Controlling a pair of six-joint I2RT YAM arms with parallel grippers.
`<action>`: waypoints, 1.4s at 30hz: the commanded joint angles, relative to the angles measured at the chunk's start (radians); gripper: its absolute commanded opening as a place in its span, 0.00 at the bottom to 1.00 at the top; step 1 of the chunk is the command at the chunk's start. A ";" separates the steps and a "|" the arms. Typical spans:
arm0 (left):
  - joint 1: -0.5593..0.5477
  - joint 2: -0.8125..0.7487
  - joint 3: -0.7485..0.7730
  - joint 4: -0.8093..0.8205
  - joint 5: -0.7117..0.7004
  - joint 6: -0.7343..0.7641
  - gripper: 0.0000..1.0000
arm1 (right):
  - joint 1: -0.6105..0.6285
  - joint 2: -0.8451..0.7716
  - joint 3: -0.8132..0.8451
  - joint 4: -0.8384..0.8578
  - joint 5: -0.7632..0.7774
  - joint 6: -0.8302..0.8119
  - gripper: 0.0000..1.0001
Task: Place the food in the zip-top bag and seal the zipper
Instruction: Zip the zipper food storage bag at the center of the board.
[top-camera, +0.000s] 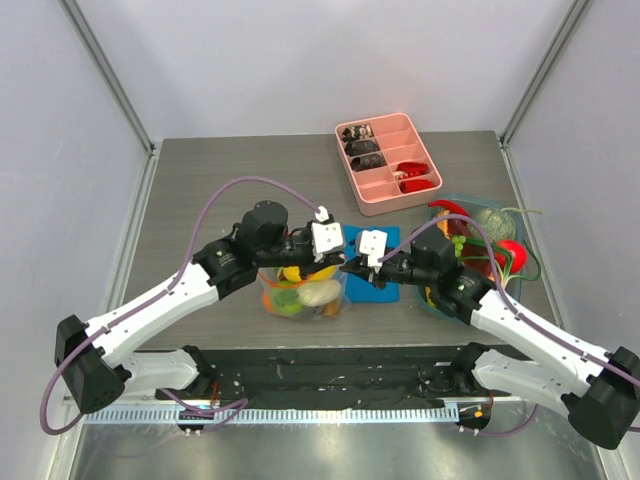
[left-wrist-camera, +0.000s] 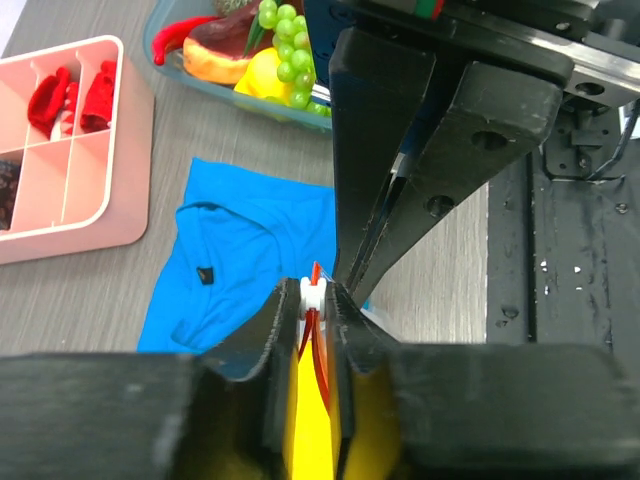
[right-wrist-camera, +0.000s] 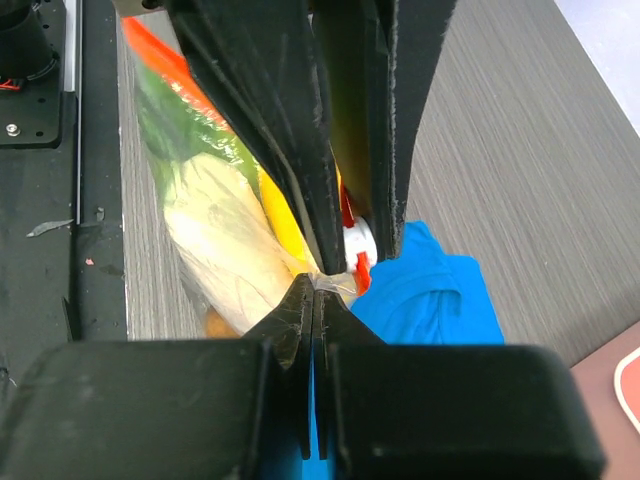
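The clear zip-top bag (top-camera: 300, 292) sits at the table's near middle, packed with food (top-camera: 318, 293): yellow, green, orange and pale pieces. My left gripper (left-wrist-camera: 313, 296) is shut on the white tip (left-wrist-camera: 311, 291) of the orange-red zipper (left-wrist-camera: 319, 335), with a yellow piece (left-wrist-camera: 315, 420) under it. From the right, my right gripper (right-wrist-camera: 314, 291) is shut on the bag's clear corner just below that tip (right-wrist-camera: 358, 240). A pale food piece (right-wrist-camera: 220, 240) shows through the plastic. In the top view the left gripper (top-camera: 338, 262) and right gripper (top-camera: 352, 268) nearly touch at the bag's right end.
A folded blue cloth (top-camera: 386, 242) lies under and behind the grippers. A pink divided tray (top-camera: 372, 201) stands at the back right. A teal bin (top-camera: 440, 305) of loose fruit, with grapes (left-wrist-camera: 285, 40) and a red pepper, sits at the right.
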 joint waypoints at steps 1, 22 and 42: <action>0.034 -0.017 0.044 -0.004 0.078 -0.011 0.13 | 0.004 -0.041 0.002 0.051 0.007 -0.011 0.01; 0.110 -0.069 0.041 -0.084 0.178 0.026 0.00 | 0.006 -0.061 0.031 -0.040 0.020 -0.022 0.18; 0.066 0.046 0.145 -0.145 0.270 0.046 0.00 | 0.006 0.042 0.143 -0.054 -0.031 -0.077 0.20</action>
